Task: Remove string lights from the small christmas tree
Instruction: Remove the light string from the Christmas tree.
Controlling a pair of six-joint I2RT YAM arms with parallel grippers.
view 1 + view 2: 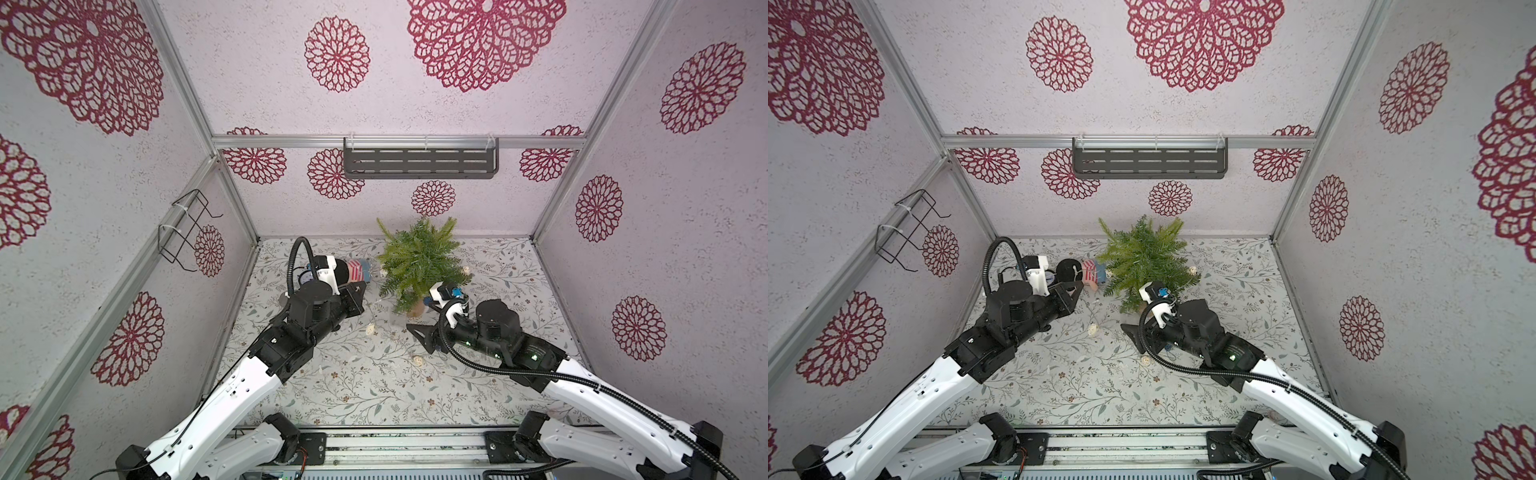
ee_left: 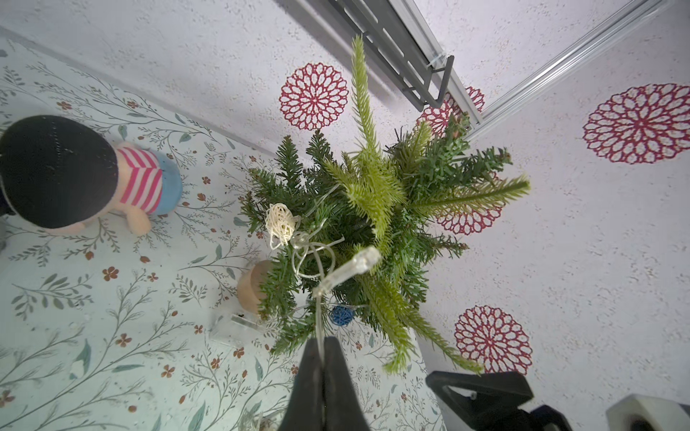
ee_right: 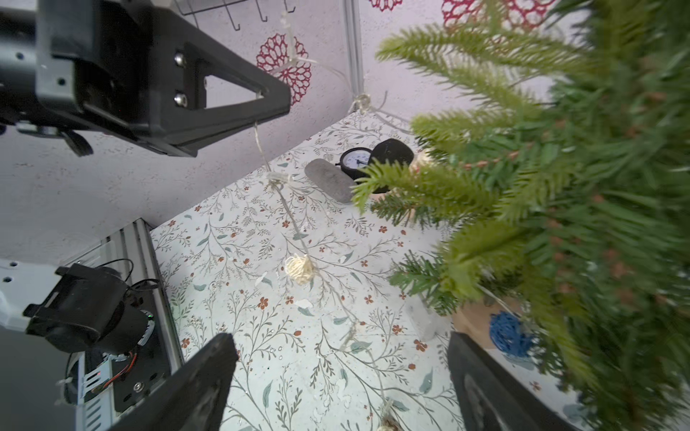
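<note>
1. Pale walls printed with red medallions enclose a floral-print table (image 1: 332, 386). A wire rack (image 1: 183, 232) hangs on the left wall and a slotted shelf (image 1: 419, 162) on the back wall.
2. On the left of the table I see a doll (image 2: 138, 183) with black hair and a striped top. It rests just beside the tree's left branches.
3. I read the left gripper (image 2: 322, 347) as pinched tight on the thin wire of the string lights (image 2: 280, 224). It is raised above the table, just left of the tree. From the pinch, one run of wire goes into the branches. The right wrist view shows another run dropping to the table.
4. The small christmas tree (image 1: 419, 262) stands at back-centre of the table on a tan stump (image 2: 252, 285), between the two grippers.
5. String lights, position:
   - one cream ball and several wire loops are caught in the left-side branches;
   - the blue ball (image 2: 341, 315) hangs low by the stump;
   - the clear box (image 2: 239, 324) lies on the table beside the stump;
   - loose cream balls (image 1: 370, 330) lie on the table in front of the tree.
6. I see the right gripper (image 3: 339, 337) spread wide and holding nothing. It is raised well above the table, at the tree's front. A slack run of wire crosses the gap between its fingers. I cannot tell whether they touch it.
</note>
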